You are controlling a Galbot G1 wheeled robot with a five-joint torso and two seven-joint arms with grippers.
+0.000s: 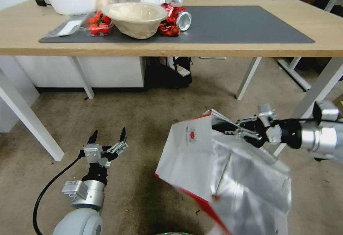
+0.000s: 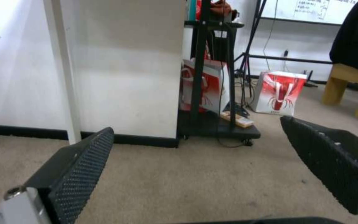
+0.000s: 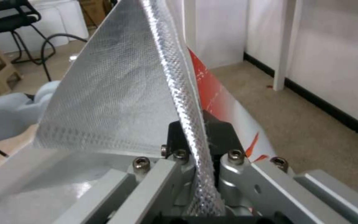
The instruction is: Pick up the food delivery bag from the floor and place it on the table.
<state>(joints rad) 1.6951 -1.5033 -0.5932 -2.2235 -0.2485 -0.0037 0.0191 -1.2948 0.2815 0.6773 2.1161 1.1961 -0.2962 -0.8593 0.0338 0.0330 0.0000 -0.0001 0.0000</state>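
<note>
Two arms in view. Right tool (image 1: 225, 128) is clamped on the top edge of the food delivery bag (image 1: 200, 153); the right wrist view shows the foil lip (image 3: 179, 93) pinched between its jaws. Bag hangs tilted, open mouth and foil lining toward the camera, white face with round red logo (image 1: 192, 134) also facing the camera. Left tool (image 1: 108, 135) sits low beside the bag, clear of it, fingers (image 2: 79, 168) spread wide and holding nothing, over the floor (image 1: 143, 113). Farther off, the desk (image 1: 250, 45) carries a dark mat (image 1: 235, 24), bowls (image 1: 137, 18) and crushed cans (image 1: 177, 19).
</note>
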